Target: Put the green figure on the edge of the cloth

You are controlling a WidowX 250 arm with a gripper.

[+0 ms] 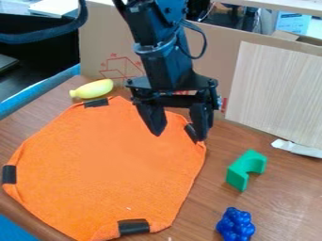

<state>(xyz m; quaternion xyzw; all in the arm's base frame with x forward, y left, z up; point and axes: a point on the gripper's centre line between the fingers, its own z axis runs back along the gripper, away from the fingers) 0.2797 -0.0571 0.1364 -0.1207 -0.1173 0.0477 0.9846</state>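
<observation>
Green figure [238, 173], one: lying toward the view's lower right from my gripper [179, 135], whose parted fingers are hanging empty.

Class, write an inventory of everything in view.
Cloth: one, orange, on table
Tabs: four, black, cloth's edge
Green figure: one, green, right of cloth
Blue figure: one, blue, near right
Yellow toy: one, yellow, beyond cloth
Table: one, brown, beneath
Strip: one, white, far right
Panel: one, pale, at right
Cardboard: count unclear, brown, behind table
Clutter: several, mixed, background
Arm: one, black, from top
Gripper: one, black, over cloth, jaws apart
</observation>
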